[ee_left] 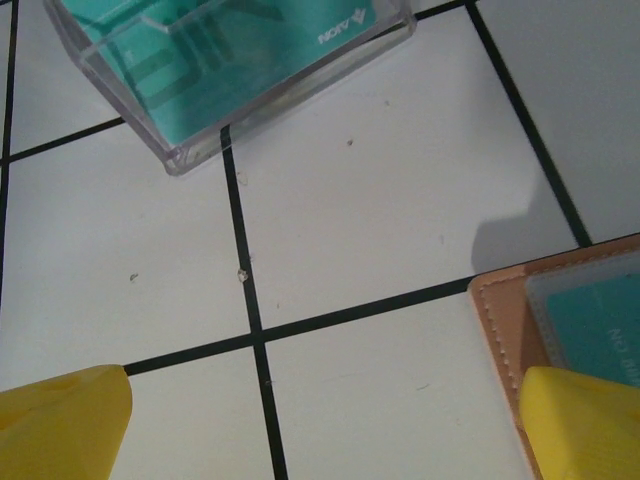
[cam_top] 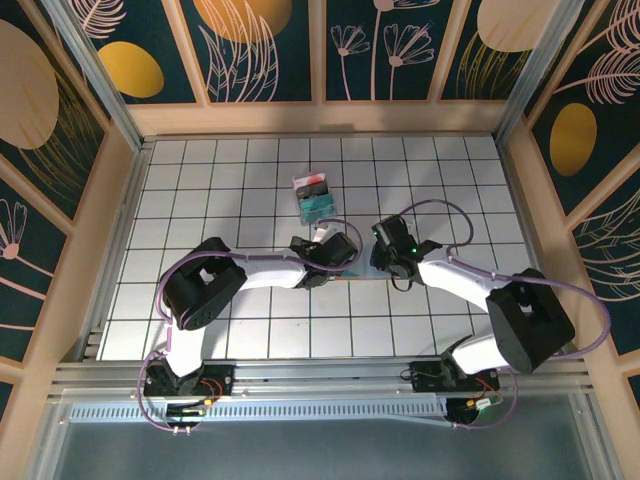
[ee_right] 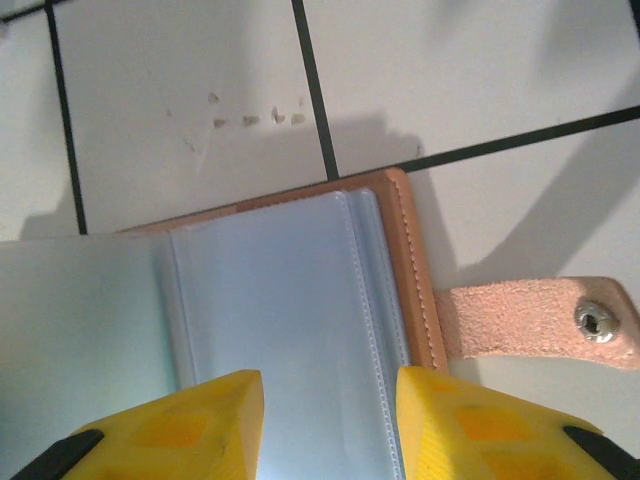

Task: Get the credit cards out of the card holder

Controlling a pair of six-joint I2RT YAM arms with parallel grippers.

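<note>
left wrist — card holder open, teal card in its sleeve

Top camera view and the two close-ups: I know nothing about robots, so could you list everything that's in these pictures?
table: one, white tiles with black grid lines, under everything.
card holder: one, pinkish-tan with clear grey-blue sleeves, lying open between the arms' tips.
strap tab: one, tan with a metal snap, sticking out from the holder's edge.
teal card: one seen, inside a sleeve of the holder.
clear case: one, with teal, red and black contents, beyond the holder.
walls: dark blue with gold flower drawings, around the table.
left arm: one, black and white.
right arm: one, black and white.
left fingers: two, yellow, wide apart.
right fingers: two, yellow, part-way apart over the sleeves.
</note>
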